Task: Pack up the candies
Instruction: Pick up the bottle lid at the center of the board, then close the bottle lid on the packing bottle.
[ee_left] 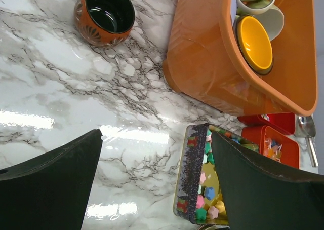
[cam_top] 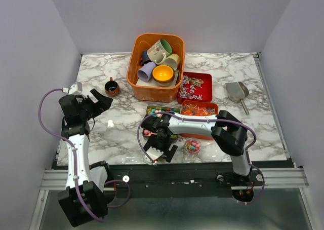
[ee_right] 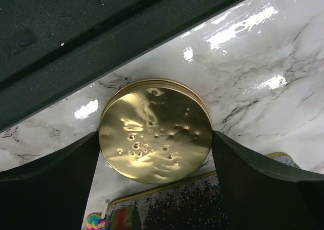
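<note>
Top external view: the orange basket (cam_top: 135, 63) of mugs stands at the back of the marble table (cam_top: 263, 123). Just right of the basket lie the candies: a speckled lot (cam_top: 191, 87) in a red tray (cam_top: 207, 78), and an orange-red lot (cam_top: 198, 109) in a second red tray (cam_top: 216, 106) nearer the arms. In front of the basket sits a patterned tin (ee_left: 185, 179) of pastel star sweets (ee_left: 205, 192). The left gripper (cam_top: 99, 101) hangs to the basket's left, near a small brown mug (cam_top: 112, 87), its fingers spread with nothing between them. The right gripper (cam_top: 161, 154), well in front of the basket, stands wide astride a gold lid (ee_right: 152, 133). Its fingers (ee_right: 61, 184) meet the rim on both sides, though I cannot tell whether they press it.
</note>
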Robot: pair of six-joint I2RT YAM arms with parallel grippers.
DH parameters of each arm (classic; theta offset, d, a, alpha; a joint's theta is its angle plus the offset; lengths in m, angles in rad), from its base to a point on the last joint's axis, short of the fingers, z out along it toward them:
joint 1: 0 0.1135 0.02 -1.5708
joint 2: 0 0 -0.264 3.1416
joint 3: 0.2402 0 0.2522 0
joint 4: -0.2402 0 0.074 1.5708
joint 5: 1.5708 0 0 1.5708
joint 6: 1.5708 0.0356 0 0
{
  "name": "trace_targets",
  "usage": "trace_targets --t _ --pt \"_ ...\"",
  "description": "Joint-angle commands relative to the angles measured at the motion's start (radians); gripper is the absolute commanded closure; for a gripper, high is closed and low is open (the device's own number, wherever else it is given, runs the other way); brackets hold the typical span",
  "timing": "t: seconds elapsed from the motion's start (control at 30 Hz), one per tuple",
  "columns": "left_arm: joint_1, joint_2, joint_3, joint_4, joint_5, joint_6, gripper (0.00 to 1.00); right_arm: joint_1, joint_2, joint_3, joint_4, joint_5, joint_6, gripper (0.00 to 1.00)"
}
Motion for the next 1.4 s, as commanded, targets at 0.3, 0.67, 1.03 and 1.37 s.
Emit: trace_targets --t 0.3,0.67,1.03,1.37 --pt "0.009 -0.031 -0.04 0.053 0.021 -0.025 0.01 0.004 -0.028 -0.042 -0.006 0.035 0.086 0.21" --pt "-0.115 0.001 -0.029 0.204 0.099 0.007 0.01 -0.017 -0.364 -0.013 -0.201 -0.031 0.258 0.22" --pt "-0.457 -0.037 -0.047 0.132 0.128 0.239 0.01 -0.233 -0.665 -0.306 -0.258 0.075 0.348 0.21" --pt "-0.483 -0.052 -0.084 0.122 0.167 0.222 0.01 -0.235 -0.683 -0.424 -0.088 0.149 0.447 0.21"
